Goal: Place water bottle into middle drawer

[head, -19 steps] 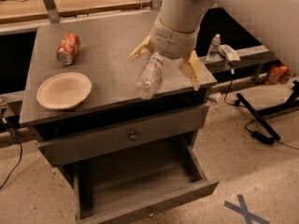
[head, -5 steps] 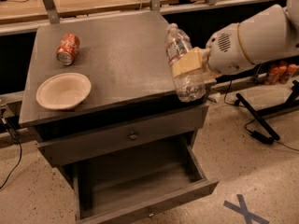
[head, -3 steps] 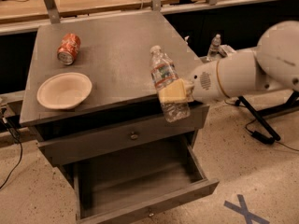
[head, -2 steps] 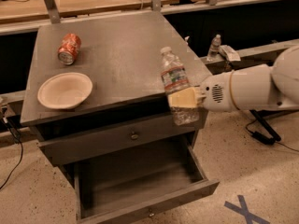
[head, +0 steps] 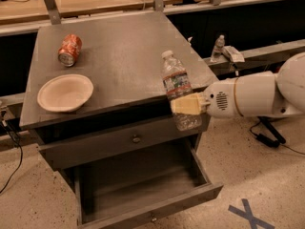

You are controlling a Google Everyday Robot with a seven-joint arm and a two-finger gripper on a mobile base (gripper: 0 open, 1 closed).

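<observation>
The water bottle (head: 177, 86), clear ribbed plastic with a white cap and a pale label, is held nearly upright in front of the cabinet's right front corner. My gripper (head: 187, 104) comes in from the right on a white arm and is shut on the bottle's lower half with its tan fingers (head: 188, 103). The bottle's base hangs above the right rear part of the middle drawer (head: 157, 207), which is pulled out wide and shows a bare grey inside. The drawer has a low front panel with a tiny knob.
A shut top drawer with a round metal knob (head: 136, 139) sits above the open one. On the cabinet top (head: 114, 51) lie an orange soda can (head: 69, 49) and a tan bowl (head: 65, 92). A smaller clear bottle (head: 217, 48) stands on a ledge behind. Blue tape X (head: 248, 214) marks the floor.
My gripper lifted the bottle off the cabinet top, carried it right and off the edge, then lowered it forward; it now hangs lower, over the open drawer.
</observation>
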